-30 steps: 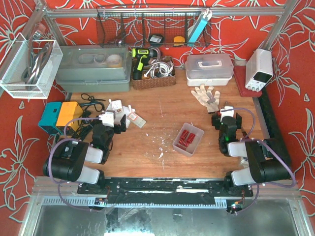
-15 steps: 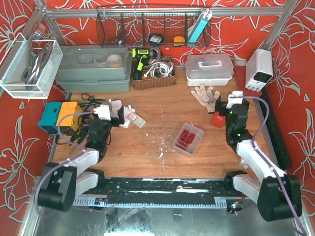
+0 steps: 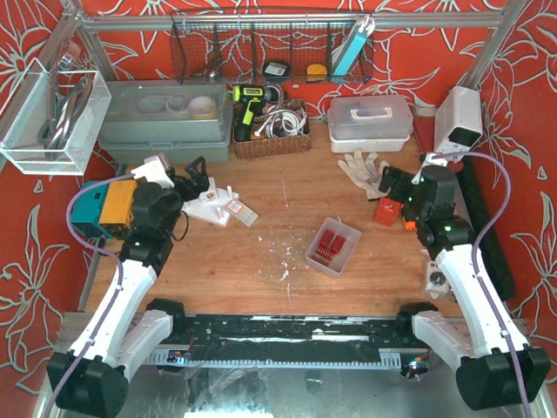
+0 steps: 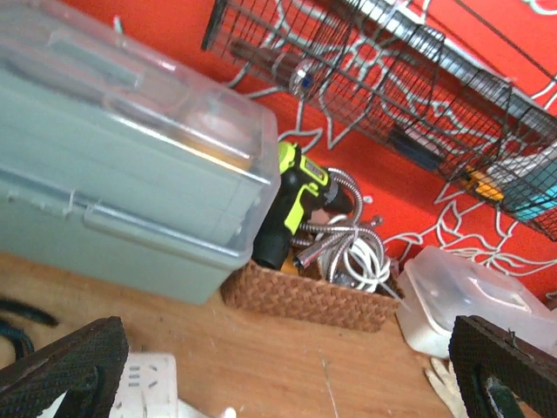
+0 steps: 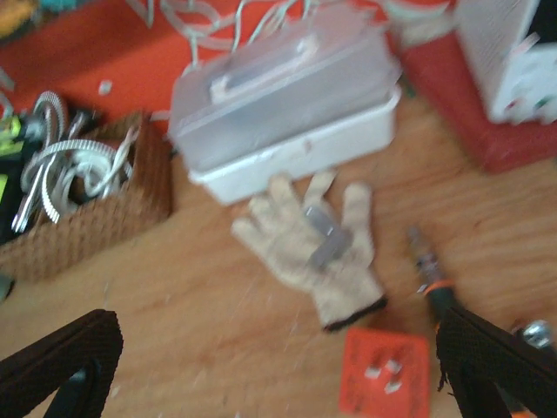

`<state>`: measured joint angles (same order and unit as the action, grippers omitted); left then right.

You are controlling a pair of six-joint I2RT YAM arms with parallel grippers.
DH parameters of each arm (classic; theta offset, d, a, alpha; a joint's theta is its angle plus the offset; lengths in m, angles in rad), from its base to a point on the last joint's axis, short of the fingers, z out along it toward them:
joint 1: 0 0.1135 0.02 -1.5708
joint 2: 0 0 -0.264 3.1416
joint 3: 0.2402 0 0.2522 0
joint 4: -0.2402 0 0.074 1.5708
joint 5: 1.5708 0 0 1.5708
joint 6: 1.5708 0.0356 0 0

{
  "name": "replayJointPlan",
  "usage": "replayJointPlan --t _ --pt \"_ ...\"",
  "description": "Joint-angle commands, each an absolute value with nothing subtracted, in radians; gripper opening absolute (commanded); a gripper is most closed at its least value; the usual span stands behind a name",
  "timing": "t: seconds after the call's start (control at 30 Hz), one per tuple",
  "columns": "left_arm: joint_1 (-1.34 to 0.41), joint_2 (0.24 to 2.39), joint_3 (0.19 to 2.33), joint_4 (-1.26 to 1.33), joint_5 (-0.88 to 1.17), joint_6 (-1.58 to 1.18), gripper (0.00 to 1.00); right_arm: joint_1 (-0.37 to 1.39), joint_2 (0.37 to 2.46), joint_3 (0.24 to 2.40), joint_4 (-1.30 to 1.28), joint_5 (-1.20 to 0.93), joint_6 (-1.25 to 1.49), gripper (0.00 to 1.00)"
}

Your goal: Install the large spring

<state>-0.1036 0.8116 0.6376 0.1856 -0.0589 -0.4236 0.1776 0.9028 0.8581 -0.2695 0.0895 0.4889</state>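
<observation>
Red springs (image 3: 329,243) lie in a small clear tray (image 3: 352,228) at the middle of the wooden table; I cannot tell which one is the large spring. A red block (image 3: 386,212) with small metal pieces on it (image 5: 385,373) sits right of the tray. My left gripper (image 3: 193,177) is raised over the back left and is open and empty (image 4: 287,383). On the right, my right gripper (image 3: 392,185) hovers open high above the red block, with nothing between its fingers (image 5: 278,374). Neither wrist view shows the springs.
A grey-green toolbox (image 3: 165,122), a woven basket (image 3: 271,139) with a yellow drill (image 4: 291,196) and hoses, and a white lidded box (image 3: 370,122) line the back. A work glove (image 5: 318,244) and an orange-handled screwdriver (image 5: 432,279) lie near the red block. White packets (image 3: 222,205) lie at left.
Both arms have unfolded from low near the front edge. The left gripper swung up and to the back left, the right gripper rose toward the back right. Both stayed open.
</observation>
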Motion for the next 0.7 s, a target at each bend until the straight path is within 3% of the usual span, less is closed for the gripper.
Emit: replayJointPlan --t 0.0,0.43,0.67 --pt "-0.1 0.83 0.714 -0.038 -0.068 -0.515 1.0 0.216 0.937 0.885 -0.402 -0.115 0.532 0.99" --pt "-0.099 1.17 0.902 -0.274 -0.071 -0.402 1.0 0.647 1.015 0.792 -0.384 0.103 0.38 0.99" --pt "-0.116 1.369 0.956 -0.289 -0.102 -0.403 0.79 0.828 1.031 0.738 -0.289 0.262 0.323 0.99"
